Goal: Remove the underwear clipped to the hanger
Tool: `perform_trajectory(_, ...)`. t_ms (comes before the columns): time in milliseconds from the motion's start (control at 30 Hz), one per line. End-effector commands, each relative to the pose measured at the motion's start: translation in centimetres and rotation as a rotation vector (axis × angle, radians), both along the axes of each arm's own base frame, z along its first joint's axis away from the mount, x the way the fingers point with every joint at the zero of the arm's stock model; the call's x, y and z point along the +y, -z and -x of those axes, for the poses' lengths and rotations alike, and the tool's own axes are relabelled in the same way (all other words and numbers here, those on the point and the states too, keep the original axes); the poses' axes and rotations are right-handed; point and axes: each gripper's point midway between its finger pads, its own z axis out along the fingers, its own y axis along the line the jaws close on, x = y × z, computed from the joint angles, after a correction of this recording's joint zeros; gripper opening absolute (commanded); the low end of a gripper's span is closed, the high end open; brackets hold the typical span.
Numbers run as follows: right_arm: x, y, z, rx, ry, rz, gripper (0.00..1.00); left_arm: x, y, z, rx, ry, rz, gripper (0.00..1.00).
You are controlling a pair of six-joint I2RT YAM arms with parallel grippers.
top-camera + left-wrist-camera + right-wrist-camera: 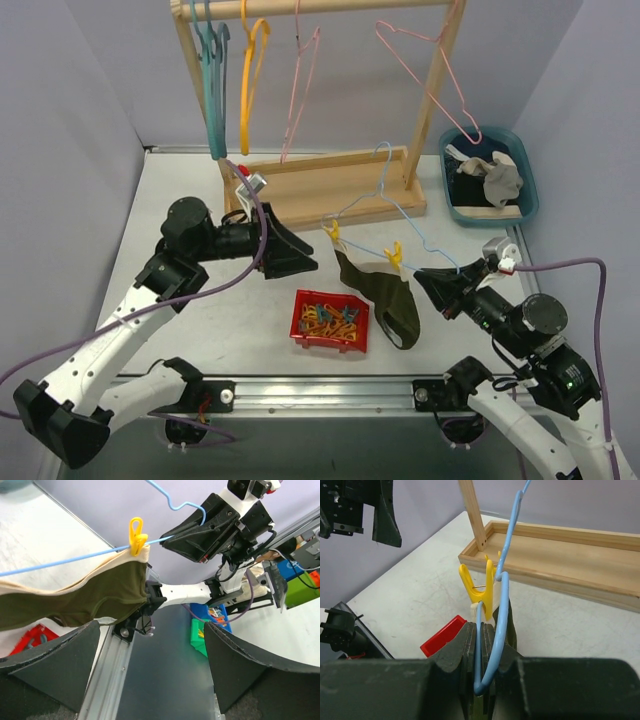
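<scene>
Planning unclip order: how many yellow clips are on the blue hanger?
2 yellow clips: one at the blue hanger's free end, one nearer the right pincer. Both pin the olive underwear by its waistband. None seems hidden.

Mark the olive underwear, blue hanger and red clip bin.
olive underwear (385, 295), top external view, middle of the cloth.
blue hanger (505, 595), right wrist view, wire just below its bend.
red clip bin (325, 343), top external view, near wall.
</scene>
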Motion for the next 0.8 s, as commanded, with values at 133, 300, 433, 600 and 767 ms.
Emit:
perform_trajectory(133,-2.5,-2.2,-2.9,-0.025,0.208,0.005,0.00,-2.5,-2.7,-1.8,-0.177,0.012,0.012,0.94)
perform_trajectory(300,-3.2,-1.7,-4.3,-0.009,0.287,-0.016,0.00,-3.3,-1.7,-2.7,-0.186,-0.006,-0.011,0.94)
perform_trajectory(433,0.8,2.5,-5.1,0.082,0.149,-0.078,0.00,-3.2,1.0,-4.2,-0.159,-0.077,-0.082,0.94)
perform_trajectory(600,3.4,5.6,-4.9,0.170,0.061,-0.184,0.00,-2.3,4.5,-4.6,-0.097,-0.144,-0.169,0.94)
perform_trajectory(767,4.6,8.1,-4.3,0.209,0.025,-0.213,0.00,-1.9,7.4,-4.2,-0.027,-0.166,-0.213,0.94)
